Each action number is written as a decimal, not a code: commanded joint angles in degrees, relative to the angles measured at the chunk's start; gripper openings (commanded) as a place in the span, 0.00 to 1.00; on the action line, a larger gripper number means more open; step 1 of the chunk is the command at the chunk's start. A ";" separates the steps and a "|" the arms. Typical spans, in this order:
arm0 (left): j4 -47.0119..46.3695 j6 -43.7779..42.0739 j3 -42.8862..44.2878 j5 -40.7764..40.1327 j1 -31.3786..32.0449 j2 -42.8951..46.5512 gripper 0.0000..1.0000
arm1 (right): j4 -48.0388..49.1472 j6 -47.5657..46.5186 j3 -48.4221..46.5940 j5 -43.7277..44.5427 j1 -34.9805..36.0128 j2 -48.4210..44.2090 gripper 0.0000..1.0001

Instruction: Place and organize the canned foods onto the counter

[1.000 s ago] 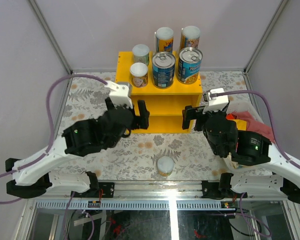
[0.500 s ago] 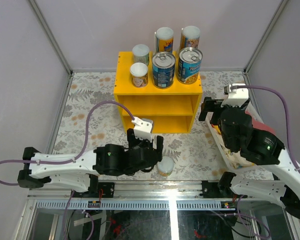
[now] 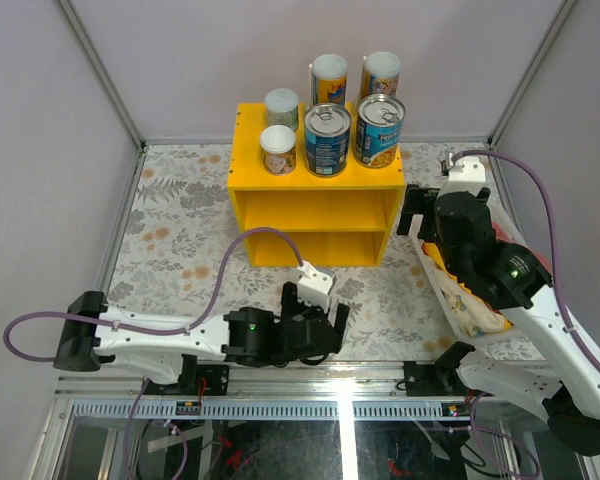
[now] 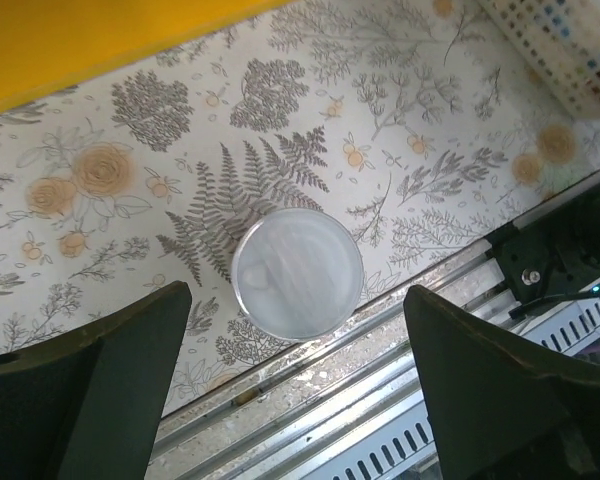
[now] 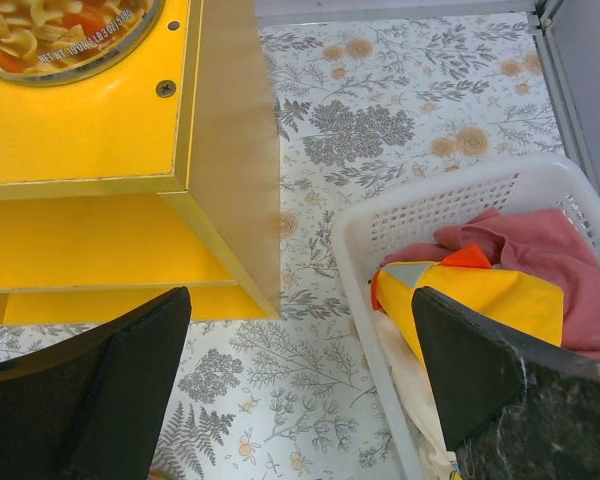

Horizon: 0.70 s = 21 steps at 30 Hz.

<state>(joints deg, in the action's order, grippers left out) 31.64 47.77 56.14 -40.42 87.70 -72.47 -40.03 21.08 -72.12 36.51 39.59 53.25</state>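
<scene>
So, counter: yellow box standing at the far middle of the flowered surface, two open front compartments, both bare as far as I can see from above.
Counter top, back row: two tall white-lidded cans side by side near the rear edge.
Counter top, front right: two wide blue tins with silver pull-tab lids, close together just in front of the tall ones.
Counter top, left: two small white-lidded cans, one behind the other, beside the blue tins.
Seventh small can: upright on the surface well in front of the counter, close to the near rail; hidden under the arm in the overhead view.
Left pincer: low over that small can, in front of the counter; spread wide, holding nothing. In the wrist view the lid sits between the two fingers with a gap on each side.
Right pincer: hanging just off the counter's right front corner, spread wide and empty.
Basket: white, to the right of the counter, with red and yellow cloth inside.
</scene>
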 commanded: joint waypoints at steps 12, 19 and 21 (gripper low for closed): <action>-7.67 -0.13 -3.13 6.32 0.36 -8.80 0.94 | 0.98 0.29 0.53 -6.62 -3.38 -0.96 0.99; -11.84 0.24 -6.53 2.97 0.34 -9.83 0.94 | 1.42 0.12 0.74 -7.80 -3.49 -0.87 0.99; -12.21 0.33 -6.81 1.86 0.29 -10.67 0.94 | 1.49 0.10 0.83 -8.09 -3.47 -0.87 0.99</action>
<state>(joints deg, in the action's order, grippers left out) 24.18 47.35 50.54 -34.81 87.72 -81.91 -40.05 21.43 -71.37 30.24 36.62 52.62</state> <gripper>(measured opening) 0.938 0.993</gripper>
